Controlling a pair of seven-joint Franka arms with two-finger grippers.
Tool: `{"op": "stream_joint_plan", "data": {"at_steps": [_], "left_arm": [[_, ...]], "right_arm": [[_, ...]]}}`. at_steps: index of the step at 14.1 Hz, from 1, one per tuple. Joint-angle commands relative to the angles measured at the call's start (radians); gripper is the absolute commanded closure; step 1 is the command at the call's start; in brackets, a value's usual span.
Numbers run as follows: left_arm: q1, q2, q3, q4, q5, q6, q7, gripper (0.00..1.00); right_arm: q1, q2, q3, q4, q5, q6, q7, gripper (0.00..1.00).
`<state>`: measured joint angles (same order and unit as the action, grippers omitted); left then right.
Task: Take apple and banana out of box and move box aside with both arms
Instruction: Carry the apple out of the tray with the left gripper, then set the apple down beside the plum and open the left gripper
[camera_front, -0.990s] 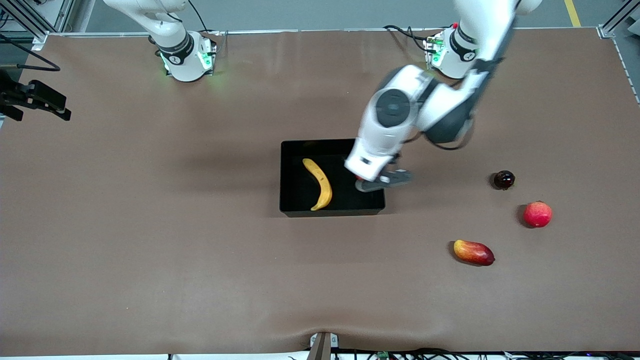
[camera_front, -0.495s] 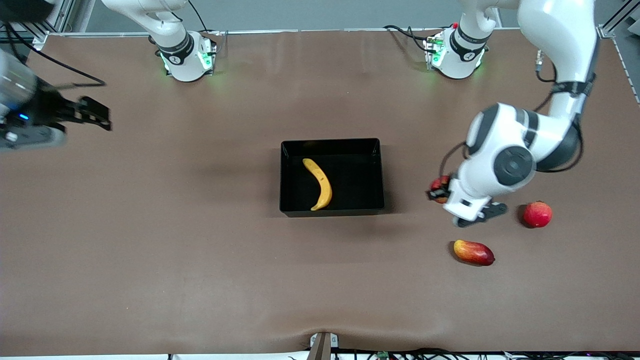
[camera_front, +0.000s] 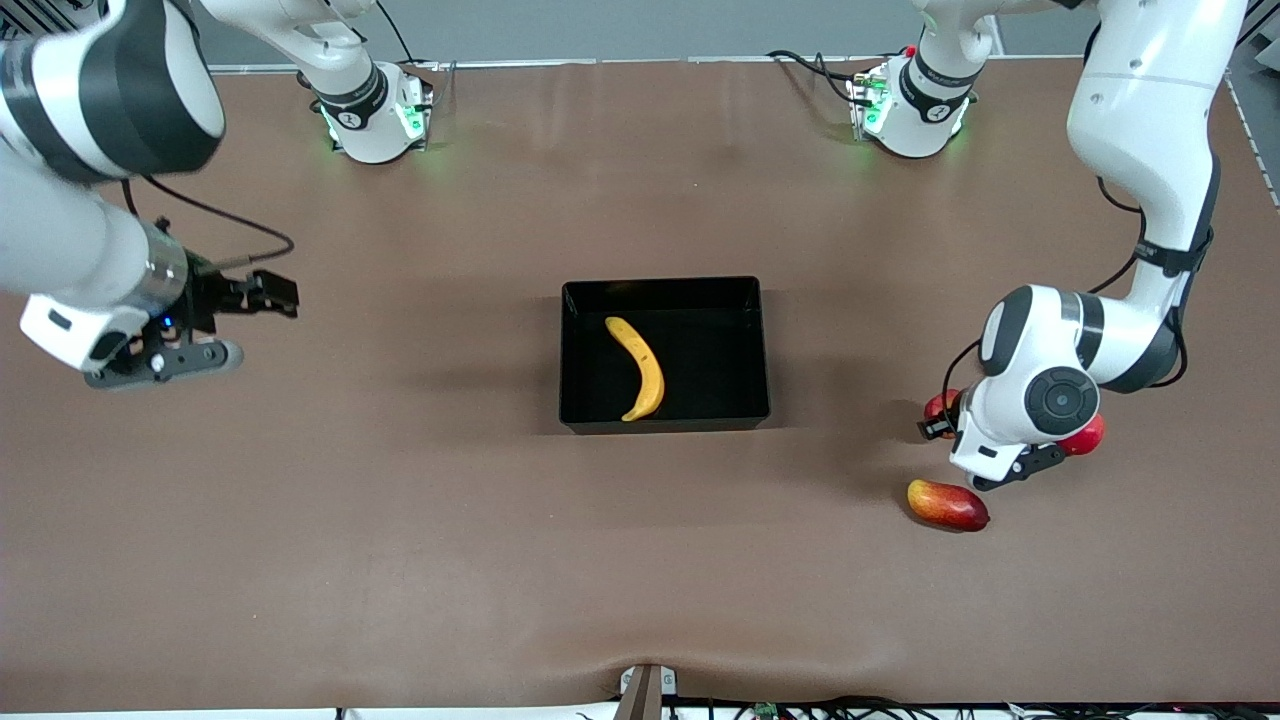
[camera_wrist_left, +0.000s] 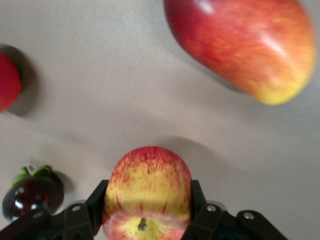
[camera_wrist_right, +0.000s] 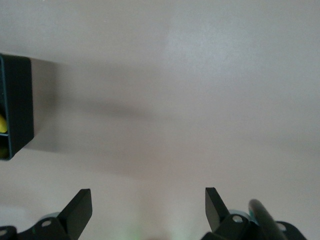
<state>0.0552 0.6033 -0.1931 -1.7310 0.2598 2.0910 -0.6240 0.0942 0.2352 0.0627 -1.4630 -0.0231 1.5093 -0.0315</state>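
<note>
Front view: the left gripper (camera_front: 940, 417) pinches the apple (camera_wrist_left: 146, 192) over bare table, outside the box (camera_front: 664, 425); the banana (camera_front: 638, 367) remains inside; the right gripper (camera_front: 262, 300) hangs spread, empty.

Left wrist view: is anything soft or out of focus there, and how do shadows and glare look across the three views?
Left wrist view: the apple between the fingers is fairly sharp, while the mango-like fruit looks soft. Front view: the glossy box throws a shadow on the table. Right wrist view: broad soft shadows, pale glare, open fingers.
</note>
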Motion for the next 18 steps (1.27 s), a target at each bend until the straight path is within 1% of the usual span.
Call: {"op": "stream_joint_plan", "data": {"at_steps": [1,2,3,4,6,8,10,11,12,13,14,15,18], "left_arm": [[0.008,0.019,-0.012,0.011,0.035,0.006,0.000,1.00],[0.006,0.038,-0.011,0.017,0.033,0.006,-0.002,0.84],[0.006,0.038,-0.011,0.019,0.033,0.006,-0.002,0.36],[0.008,0.030,-0.012,0.018,0.033,0.006,-0.003,0.00],[0.003,-0.008,-0.014,0.018,0.033,-0.015,-0.005,0.00],[-0.008,-0.068,-0.031,0.033,0.013,-0.061,-0.011,0.00],[-0.003,-0.080,-0.115,0.098,-0.005,-0.155,-0.022,0.00],[-0.006,-0.080,-0.152,0.132,-0.005,-0.196,-0.023,0.00],[-0.011,-0.080,-0.196,0.154,-0.014,-0.212,-0.045,0.00],[-0.012,-0.077,-0.250,0.157,-0.033,-0.212,-0.104,0.00],[-0.020,-0.068,-0.303,0.162,-0.042,-0.212,-0.200,0.00],[-0.047,-0.047,-0.336,0.175,-0.042,-0.203,-0.294,0.00],[-0.194,0.006,-0.344,0.258,-0.045,-0.195,-0.501,0.00]], "right_arm": [[-0.021,0.021,0.002,0.019,-0.012,0.023,-0.002,0.00],[-0.046,0.041,-0.001,0.038,-0.012,0.025,-0.001,0.00],[-0.053,0.052,-0.001,0.053,-0.014,0.031,-0.004,0.00],[-0.056,0.059,-0.001,0.055,-0.018,0.044,-0.004,0.00],[-0.056,0.068,-0.001,0.041,-0.011,0.098,-0.002,0.00],[-0.048,0.072,-0.001,0.035,0.000,0.098,0.013,0.00],[-0.038,0.072,0.003,0.007,0.005,0.103,0.016,0.00],[-0.039,0.073,0.002,-0.005,0.046,0.107,0.033,0.00],[-0.051,0.072,0.002,-0.020,0.107,0.112,0.053,0.00],[-0.053,0.072,0.000,-0.026,0.130,0.114,0.062,0.00],[-0.045,0.072,0.000,-0.026,0.132,0.111,0.079,0.00],[-0.039,0.070,0.000,-0.026,0.132,0.106,0.120,0.00],[-0.001,0.069,0.005,-0.030,0.134,0.100,0.199,0.00]]}}
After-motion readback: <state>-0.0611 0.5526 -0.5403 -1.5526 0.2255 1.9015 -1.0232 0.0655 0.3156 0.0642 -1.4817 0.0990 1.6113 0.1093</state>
